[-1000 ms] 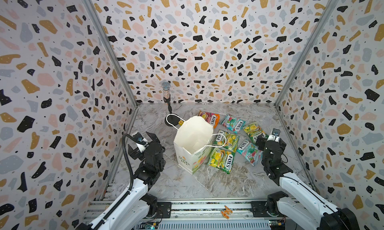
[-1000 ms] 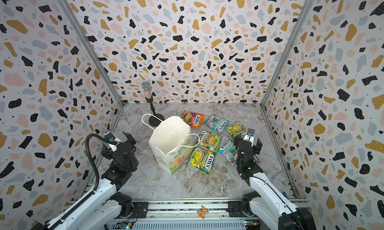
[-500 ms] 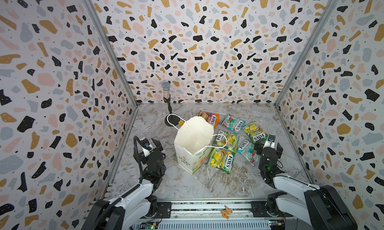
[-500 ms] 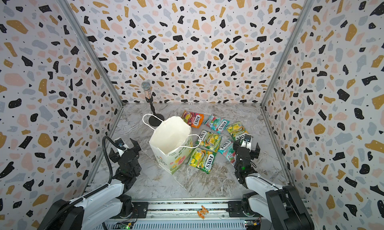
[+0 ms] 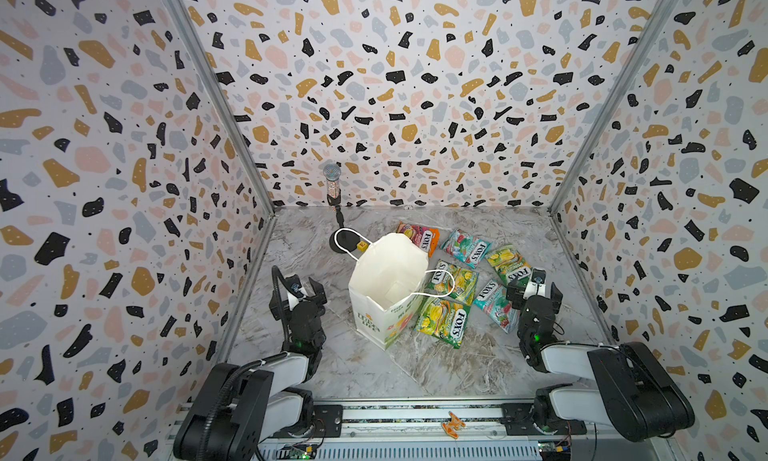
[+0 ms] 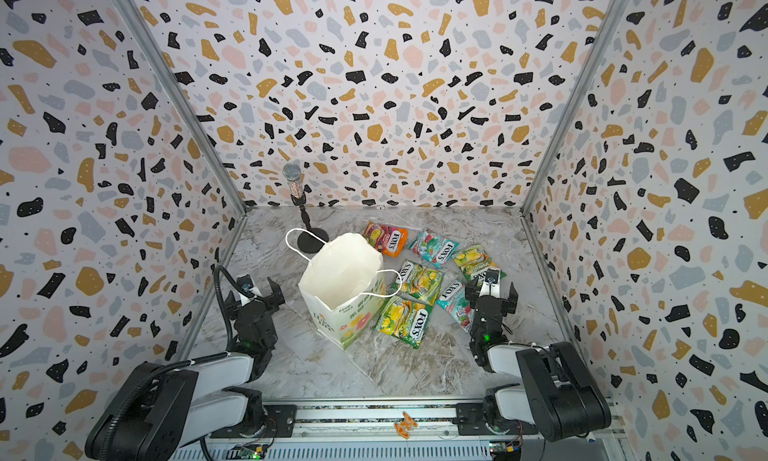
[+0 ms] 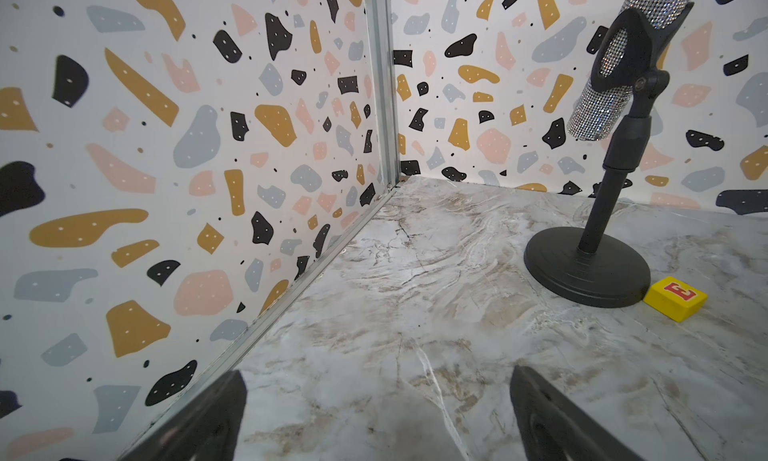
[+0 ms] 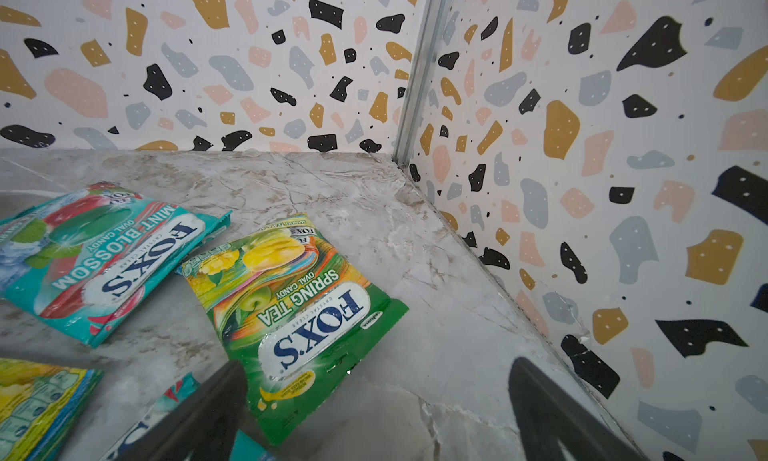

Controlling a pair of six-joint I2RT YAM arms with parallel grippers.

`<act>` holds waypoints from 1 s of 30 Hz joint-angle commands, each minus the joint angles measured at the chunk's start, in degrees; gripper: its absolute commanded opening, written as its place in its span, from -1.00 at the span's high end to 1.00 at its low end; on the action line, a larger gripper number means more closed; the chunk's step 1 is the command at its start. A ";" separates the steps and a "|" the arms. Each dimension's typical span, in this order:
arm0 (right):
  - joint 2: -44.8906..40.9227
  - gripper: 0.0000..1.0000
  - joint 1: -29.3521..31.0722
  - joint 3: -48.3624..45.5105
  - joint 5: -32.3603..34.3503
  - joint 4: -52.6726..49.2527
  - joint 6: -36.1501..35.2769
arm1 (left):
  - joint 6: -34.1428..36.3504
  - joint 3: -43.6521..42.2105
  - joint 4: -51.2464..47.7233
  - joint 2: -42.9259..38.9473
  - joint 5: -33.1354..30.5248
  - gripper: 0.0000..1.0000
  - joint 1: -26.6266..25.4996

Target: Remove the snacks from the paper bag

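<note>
Snacks (image 5: 444,321), all six, lie right of the frame's centre beside the upright paper bag (image 5: 386,272), whose inside looks bare, so you seem at the final step: with left gripper (image 5: 297,292) and right gripper (image 5: 534,290) both wide and empty, confirm the bag holds nothing.

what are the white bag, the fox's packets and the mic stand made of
The paper bag looks like matte white paper: stiff walls, sharp creased folds, no shine. The snacks look like glossy plastic film or foil, judging by the sheen and wrinkles. The microphone stand is matte black, probably painted metal, though plastic cannot be ruled out.
</note>
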 commanded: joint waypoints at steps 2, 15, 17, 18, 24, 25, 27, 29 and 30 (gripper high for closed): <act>-1.53 -1.00 -3.03 -1.25 -7.46 4.87 0.52 | -0.18 -0.68 11.56 4.09 7.76 -1.00 2.27; 4.18 -1.00 -8.80 -5.87 -23.24 20.47 4.85 | 0.71 -0.50 16.05 10.10 12.16 -1.00 3.22; 5.96 -1.00 -8.80 -4.97 -24.37 20.41 4.28 | 0.79 0.46 13.96 10.05 12.44 -1.00 3.22; 6.96 -0.99 -8.80 -4.74 -24.56 20.82 4.22 | 0.56 1.00 12.86 10.09 12.34 -1.00 3.19; 11.34 -0.98 -8.15 -0.69 -25.88 17.11 2.92 | -0.58 3.90 8.03 10.62 9.52 -1.00 3.15; 11.70 -0.98 -7.65 0.43 -24.49 15.71 3.02 | -0.57 3.89 7.93 10.54 9.53 -1.00 3.13; 11.81 -0.98 -6.77 0.53 -22.96 15.66 2.34 | -0.56 3.89 7.89 10.53 9.52 -1.00 3.17; 11.97 -0.98 -6.76 0.54 -22.83 15.84 2.33 | -0.59 3.89 7.88 10.62 9.52 -1.00 3.17; 11.79 -0.98 -6.72 0.49 -22.85 15.86 2.31 | -0.60 3.89 7.88 10.60 9.45 -1.00 3.16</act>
